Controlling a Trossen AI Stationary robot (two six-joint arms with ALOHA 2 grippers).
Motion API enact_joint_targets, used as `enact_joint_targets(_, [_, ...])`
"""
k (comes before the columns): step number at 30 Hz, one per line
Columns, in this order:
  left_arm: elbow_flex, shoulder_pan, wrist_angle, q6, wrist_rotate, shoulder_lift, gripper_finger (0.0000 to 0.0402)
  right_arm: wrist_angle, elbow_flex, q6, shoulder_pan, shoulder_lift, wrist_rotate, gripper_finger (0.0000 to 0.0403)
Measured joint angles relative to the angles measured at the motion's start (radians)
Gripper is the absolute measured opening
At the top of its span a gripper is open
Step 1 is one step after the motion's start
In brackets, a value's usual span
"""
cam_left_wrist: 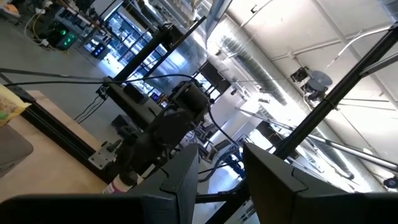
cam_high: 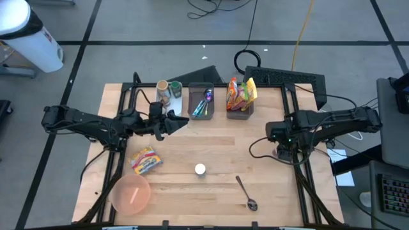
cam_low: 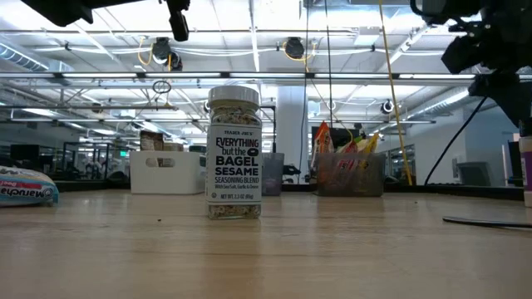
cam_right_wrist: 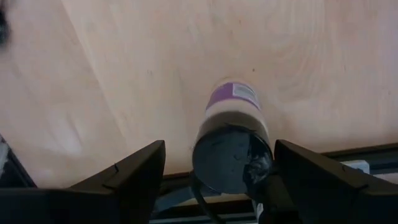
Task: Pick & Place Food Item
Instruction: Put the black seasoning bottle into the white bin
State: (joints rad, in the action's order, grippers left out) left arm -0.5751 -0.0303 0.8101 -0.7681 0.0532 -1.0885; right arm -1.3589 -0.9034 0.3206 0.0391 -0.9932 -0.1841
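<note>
Plainly upright, the bottle (cam_right_wrist: 229, 134) with the dark cap and purple label stands on the counter (cam_high: 217, 147) at its right edge, its long axis vertical and its cap pointing up. The right gripper (cam_right_wrist: 219, 149) hangs just above it, fingers spread wide on either side of the cap without touching it. Well to the left, near the counter's middle, a seasoning jar (cam_low: 233, 154) also stands upright. The left gripper (cam_high: 174, 124) hovers at the far left, fingers narrowly parted and holding nothing. A spoon (cam_high: 245, 193) lies at the near right and a pink bowl (cam_high: 131, 193) at the near left.
</note>
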Motion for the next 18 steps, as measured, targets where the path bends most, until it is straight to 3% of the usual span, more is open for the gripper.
enact_joint_targets(18, [0.000,0.000,-0.027,-0.023,0.001,0.000,0.0134,0.099,0.153,0.012,0.000,0.000,0.002,0.0293])
